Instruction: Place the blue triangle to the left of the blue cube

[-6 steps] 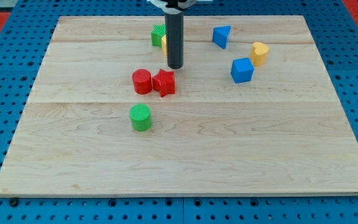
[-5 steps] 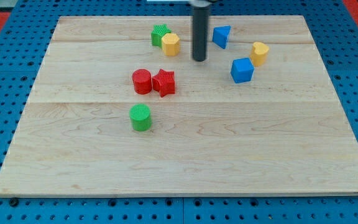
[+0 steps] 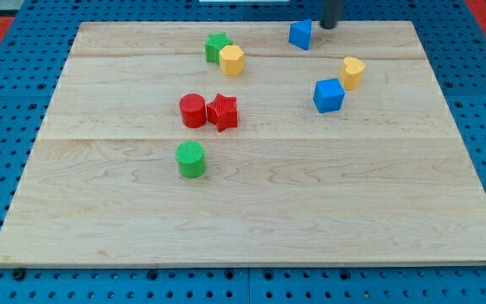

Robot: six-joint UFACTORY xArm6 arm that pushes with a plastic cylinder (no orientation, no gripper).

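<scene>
The blue triangle [image 3: 300, 35] lies near the board's top edge, right of centre. The blue cube [image 3: 328, 95] sits below it and a little to the right. My tip [image 3: 329, 25] is at the top edge of the view, just up and right of the blue triangle, close to it; whether it touches cannot be told. Most of the rod is cut off by the frame.
A yellow heart-shaped block [image 3: 353, 72] is up and right of the blue cube. A green star [image 3: 216, 46] and a yellow hexagon [image 3: 232, 60] touch at top centre. A red cylinder [image 3: 192, 111] and a red star [image 3: 223, 111] sit mid-board, a green cylinder [image 3: 191, 159] below. The wooden board [image 3: 251, 211] lies on a blue pegboard.
My tip has moved from left of centre to the right and up, past the blue triangle to its upper right. The blue triangle has shifted slightly up toward the board's top edge.
</scene>
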